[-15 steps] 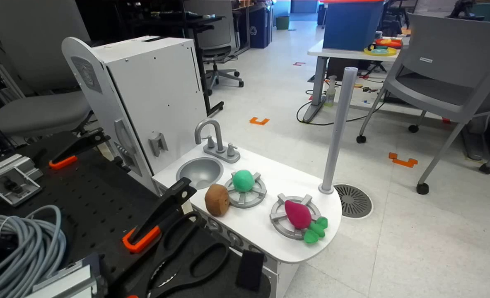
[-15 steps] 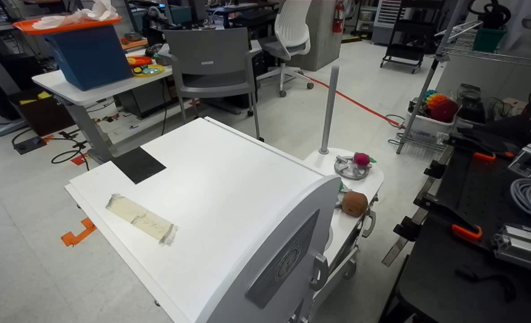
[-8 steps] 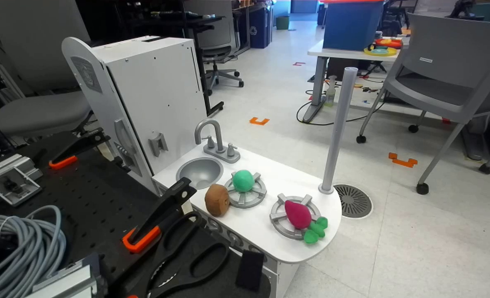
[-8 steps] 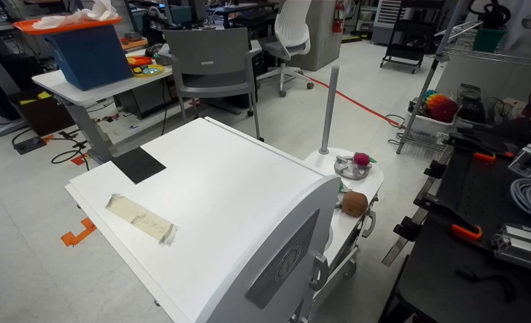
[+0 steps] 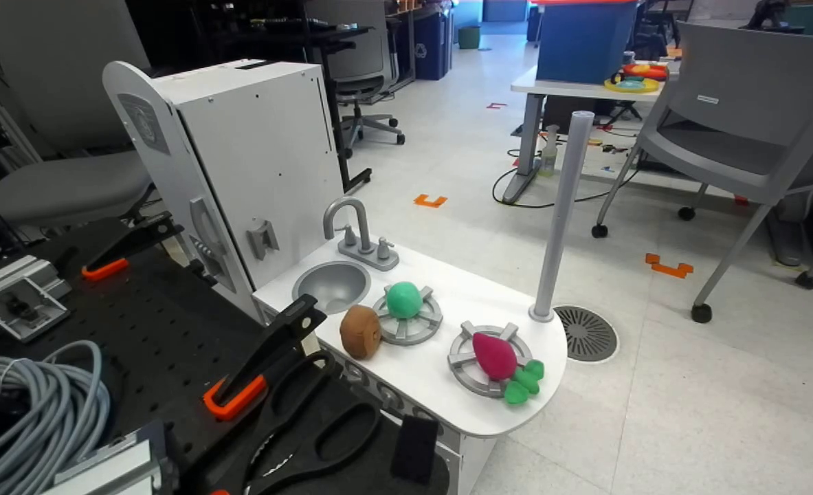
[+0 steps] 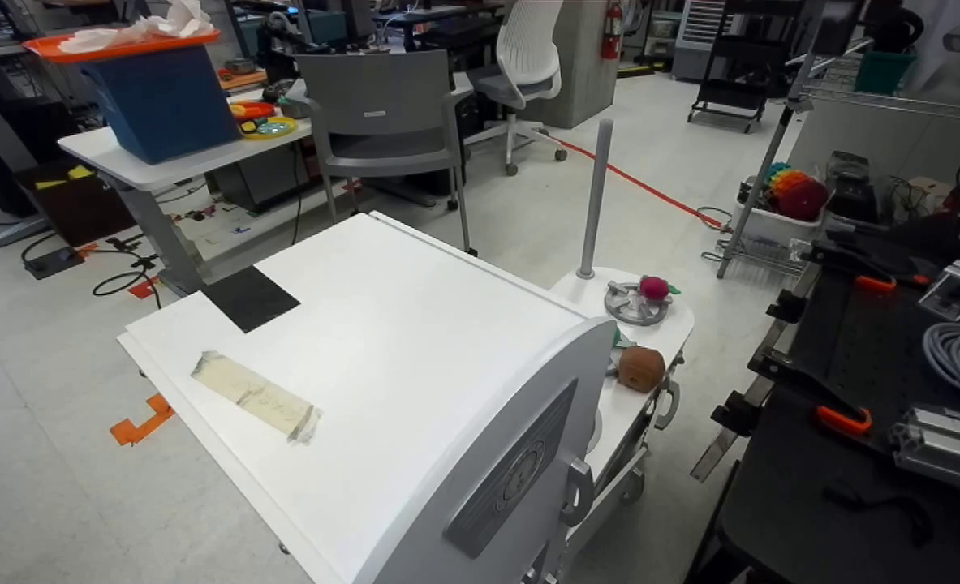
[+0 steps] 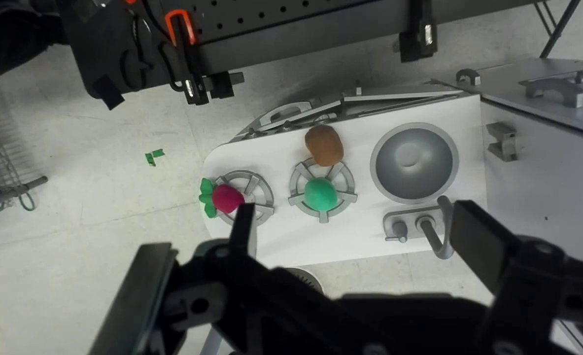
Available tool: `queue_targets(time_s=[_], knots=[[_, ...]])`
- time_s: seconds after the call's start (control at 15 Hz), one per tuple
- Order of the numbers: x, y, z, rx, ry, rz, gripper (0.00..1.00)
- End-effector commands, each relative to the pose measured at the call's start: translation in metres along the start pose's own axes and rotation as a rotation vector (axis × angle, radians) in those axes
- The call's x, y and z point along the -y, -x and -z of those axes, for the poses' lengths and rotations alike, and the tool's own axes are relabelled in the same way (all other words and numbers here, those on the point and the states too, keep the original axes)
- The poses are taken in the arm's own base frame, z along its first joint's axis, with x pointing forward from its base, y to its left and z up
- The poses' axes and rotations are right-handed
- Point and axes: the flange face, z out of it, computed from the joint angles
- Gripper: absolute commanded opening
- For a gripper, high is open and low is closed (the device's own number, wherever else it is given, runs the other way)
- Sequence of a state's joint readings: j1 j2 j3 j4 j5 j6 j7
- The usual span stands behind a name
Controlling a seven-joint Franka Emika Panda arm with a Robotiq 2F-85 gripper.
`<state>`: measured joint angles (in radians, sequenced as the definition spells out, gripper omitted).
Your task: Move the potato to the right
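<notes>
The potato (image 5: 361, 333), a reddish-brown oval toy, lies on the white toy counter (image 5: 440, 405) by its edge, against or just beside a grey burner. It also shows in an exterior view (image 6: 640, 369) and in the wrist view (image 7: 324, 145). The green round toy (image 7: 321, 195) sits on that burner. The pink-and-green toy (image 7: 227, 198) rests on the burner farther along the counter. My gripper (image 7: 358, 227) is open and empty, with its fingers wide apart. It is above the counter, apart from the potato. I cannot make out the gripper in either exterior view.
A sink (image 7: 376, 162) and a curved faucet (image 7: 434, 236) stand beside the burner. A tall white cabinet (image 5: 262, 158) closes one end of the counter. An upright grey pole (image 5: 563, 213) rises at the other end. A black table (image 5: 172, 316) with clamps runs alongside.
A dark shape has come into view at the top right edge of an exterior view; I cannot tell what it is. The toys have not moved.
</notes>
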<state>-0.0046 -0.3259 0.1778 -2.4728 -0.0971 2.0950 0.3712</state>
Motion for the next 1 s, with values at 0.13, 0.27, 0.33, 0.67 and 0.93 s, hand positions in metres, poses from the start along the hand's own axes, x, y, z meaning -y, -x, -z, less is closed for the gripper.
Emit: queue_targets(time_s=[0.13, 0.27, 0.33, 0.67, 0.93], knots=[[-0.032, -0.067, -0.124, -0.025, -0.13, -0.047, 1.0], [-0.039, -0.088, -0.169, -0.06, -0.166, -0.06, 1.0], [-0.04, -0.096, -0.19, -0.1, -0.18, -0.04, 1.0], [-0.017, -0.121, -0.284, -0.221, -0.211, 0.12, 1.0], [0.021, -0.119, -0.332, -0.182, -0.278, 0.205, 1.0]])
